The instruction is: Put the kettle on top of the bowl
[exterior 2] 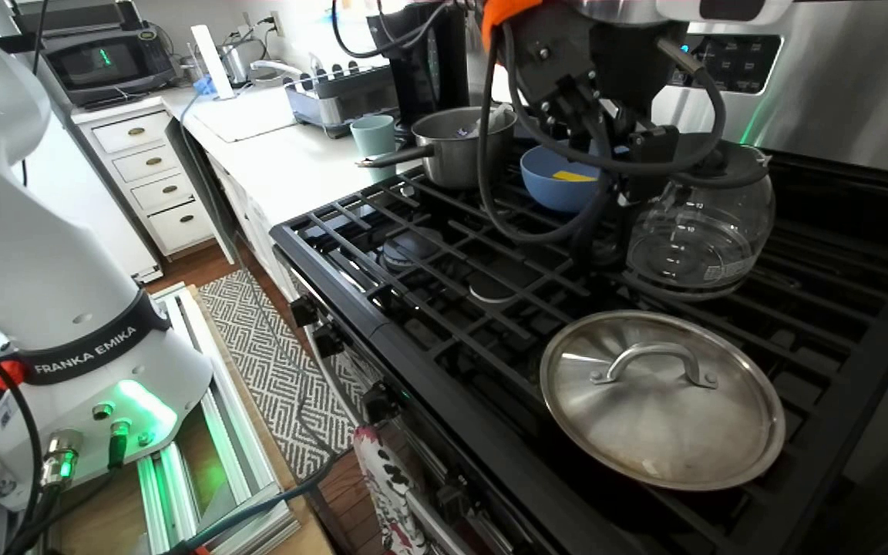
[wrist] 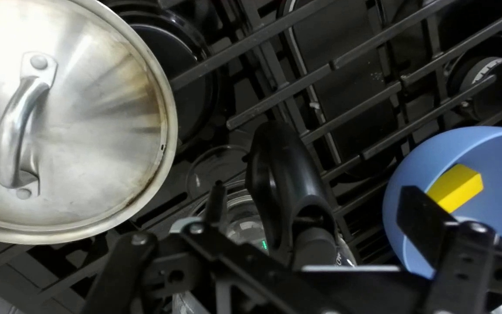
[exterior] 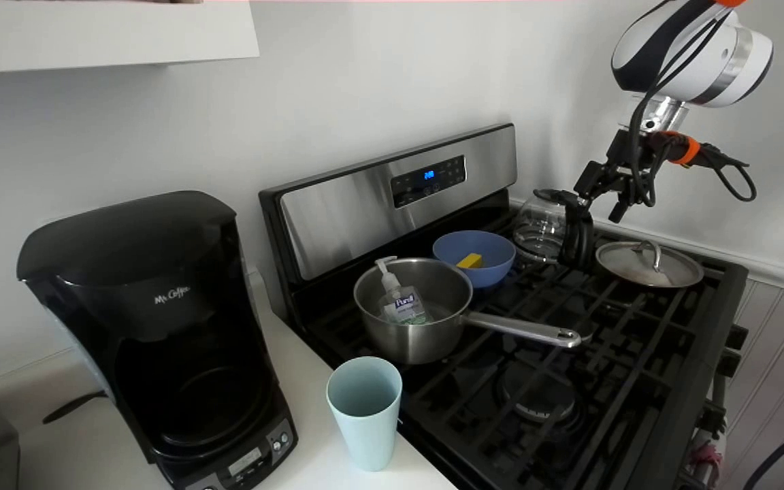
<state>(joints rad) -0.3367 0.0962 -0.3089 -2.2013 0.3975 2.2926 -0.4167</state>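
Note:
The kettle is a clear-glass pot with a dark handle and top, upright on the stove grate in both exterior views [exterior: 539, 228] [exterior 2: 702, 231]. Its handle fills the middle of the wrist view [wrist: 292, 170]. The blue bowl [exterior: 493, 275] stands beside it with a yellow block [exterior: 470, 261] inside. The bowl also shows in an exterior view [exterior 2: 548, 187] and at the right of the wrist view [wrist: 397, 192]. My gripper [exterior: 600, 204] is open above the kettle's handle. In the wrist view its fingers [wrist: 316, 203] stand wide apart, one on each side of the handle, holding nothing.
A steel saucepan [exterior: 409, 344] with a sanitizer bottle [exterior: 404, 305] inside stands beside the bowl, its long handle over the grate. A steel lid [exterior 2: 664, 432] lies near the kettle. A light-blue cup [exterior: 368, 422] and a coffee maker [exterior: 140, 272] stand on the counter.

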